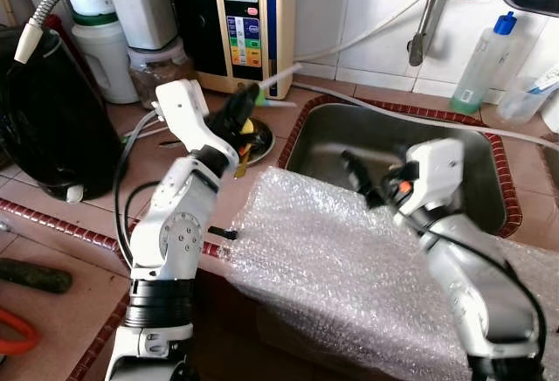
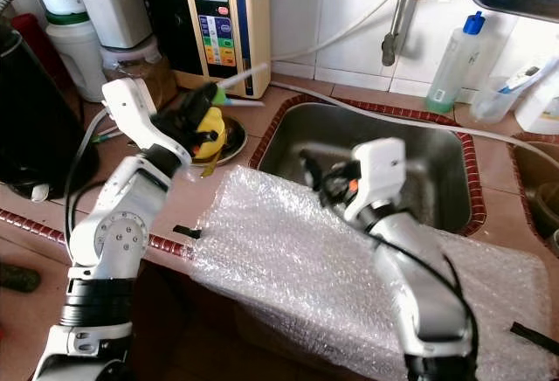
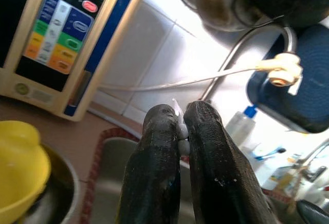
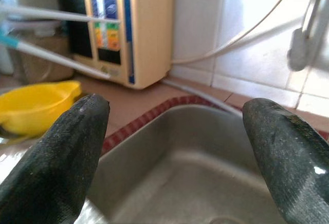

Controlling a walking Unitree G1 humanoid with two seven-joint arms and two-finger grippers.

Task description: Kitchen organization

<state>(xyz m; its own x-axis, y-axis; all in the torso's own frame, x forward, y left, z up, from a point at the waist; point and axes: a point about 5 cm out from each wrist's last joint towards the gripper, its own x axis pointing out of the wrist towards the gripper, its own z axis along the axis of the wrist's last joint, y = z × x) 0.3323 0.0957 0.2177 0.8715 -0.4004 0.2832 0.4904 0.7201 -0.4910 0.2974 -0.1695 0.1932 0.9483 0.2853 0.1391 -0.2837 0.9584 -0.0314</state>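
Fingers of the left tool [image 1: 247, 101] are pressed tight on a thin white straw-like stick [image 3: 177, 116] with a green part near the grip — it pokes out toward the cream water machine [image 1: 249, 23]. That machine stands at the back of the tiled tabletop [image 1: 79, 307]; the writing at its top is too blurry to read, and it has coloured buttons in blue, green, orange and red. Just under the left tool sits a small metal dish [image 1: 262, 141] with a yellow bowl [image 4: 36, 106] in it.

The right tool [image 4: 175, 152] hangs over the steel sink [image 1: 454, 167] with its two black fingers spread wide, holding nothing. A sheet of bubble wrap [image 1: 349, 267] lies over the front edge of the sink.

Behind the sink stands a clear bottle [image 1: 480, 66] with a blue cap and a little green liquid at the bottom. White jars [image 1: 105, 53] stand at the back left, next to a big black pot [image 1: 52, 119].
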